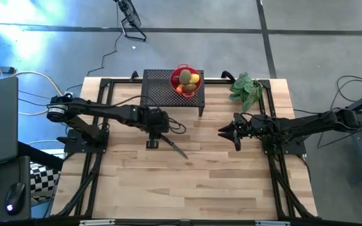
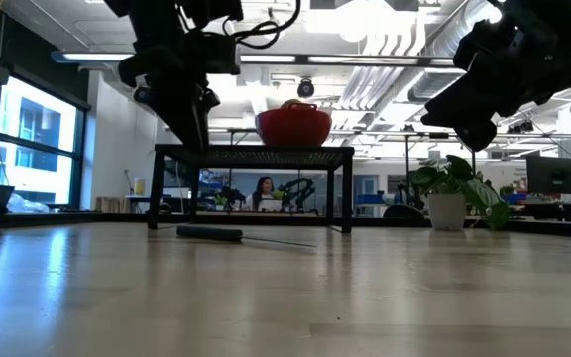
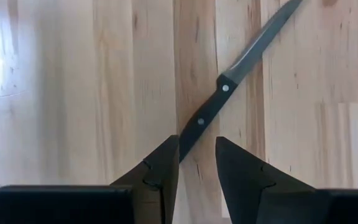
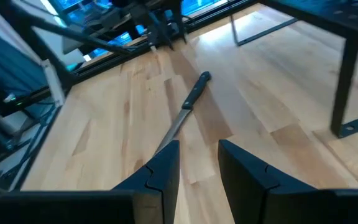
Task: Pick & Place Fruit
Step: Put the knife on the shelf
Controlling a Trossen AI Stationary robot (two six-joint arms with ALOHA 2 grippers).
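fruit (image 1: 186, 80) heaped (in bowl (image 1: 195, 92))

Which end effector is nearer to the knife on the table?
Left. The left end effector hangs just above the knife, by its handle end. The right end effector is farther off, across the table beyond the blade's tip.

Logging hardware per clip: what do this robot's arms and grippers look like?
Both arms are dark, near-black jointed links. The left arm has a silvery ring at its joint near the table's edge, and black cables loop beside its wrist. The left gripper and right gripper each have two dark, wedge-shaped fingers with stepped notches. No markings are visible.
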